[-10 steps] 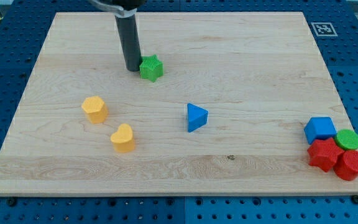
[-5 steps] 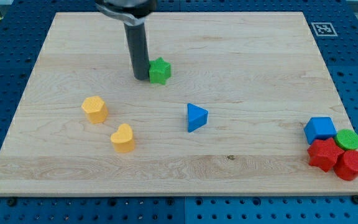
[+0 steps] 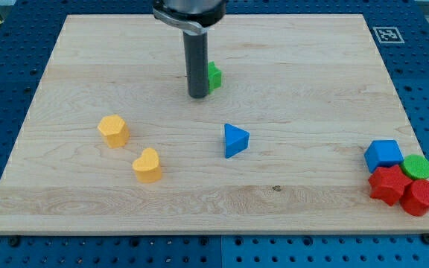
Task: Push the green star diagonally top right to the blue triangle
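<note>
The green star (image 3: 214, 76) lies on the wooden board, in the upper middle of the view, partly hidden behind my rod. My tip (image 3: 197, 96) is on the board just left of and slightly below the star, touching or nearly touching it. The blue triangle (image 3: 234, 140) lies in the middle of the board, below and a little right of the star, apart from it.
A yellow hexagon block (image 3: 113, 130) and a yellow heart block (image 3: 147, 165) lie at lower left. At the right edge a blue block (image 3: 383, 155), a green cylinder (image 3: 417, 167), a red star (image 3: 389, 185) and a red cylinder (image 3: 421, 197) are clustered together.
My tip has moved to the right and slightly down, pushing the green star to the right along the board. The other blocks have not moved.
</note>
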Available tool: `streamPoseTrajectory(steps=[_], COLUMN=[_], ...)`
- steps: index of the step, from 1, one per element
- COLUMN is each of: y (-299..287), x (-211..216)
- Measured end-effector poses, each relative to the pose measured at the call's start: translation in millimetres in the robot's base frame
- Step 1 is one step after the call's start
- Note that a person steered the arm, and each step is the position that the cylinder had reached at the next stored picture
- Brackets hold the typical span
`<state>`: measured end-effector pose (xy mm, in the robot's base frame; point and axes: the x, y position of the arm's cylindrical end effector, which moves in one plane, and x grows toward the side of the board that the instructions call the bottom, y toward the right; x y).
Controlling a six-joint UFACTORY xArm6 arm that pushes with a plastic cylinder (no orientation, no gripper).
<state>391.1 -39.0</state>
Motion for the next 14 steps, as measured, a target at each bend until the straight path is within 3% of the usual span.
streamPoseTrajectory(steps=[1,3,7,11,14], y=[-16.5,-18.5,49.7,100.5,106.8], x=[-23.4,-28.9,-37.3,-107.1,-94.2])
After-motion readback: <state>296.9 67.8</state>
